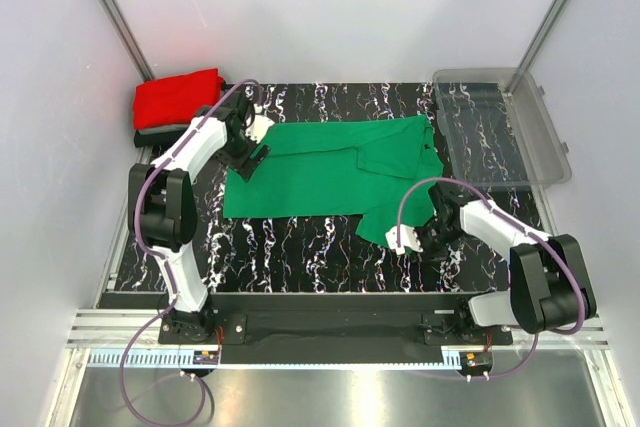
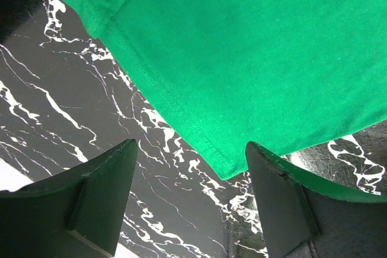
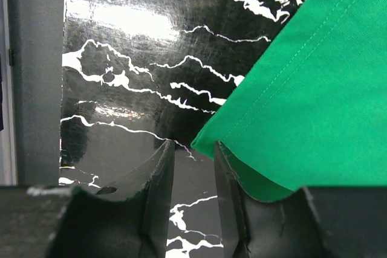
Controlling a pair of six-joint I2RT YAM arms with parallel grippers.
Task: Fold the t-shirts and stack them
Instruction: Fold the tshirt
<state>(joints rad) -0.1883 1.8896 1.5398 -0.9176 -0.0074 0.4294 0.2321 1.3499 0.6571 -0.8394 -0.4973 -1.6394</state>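
left hand [image 2: 190,149] gapes wide at the flat green t-shirt [image 2: 254,46], right hand [image 3: 193,146] narrowly parted.

My desk [image 1: 290,247] has a glossy black marble-pattern top with white veins. Plain white walls [image 1: 330,7] box it in on three sides. Two slanting aluminium posts [image 1: 112,12] stand at the back corners. A slotted metal rail [image 1: 105,325] runs along the near edge, with a brushed steel surface [image 1: 350,397] below it. In my right wrist view, light glares off the desk.
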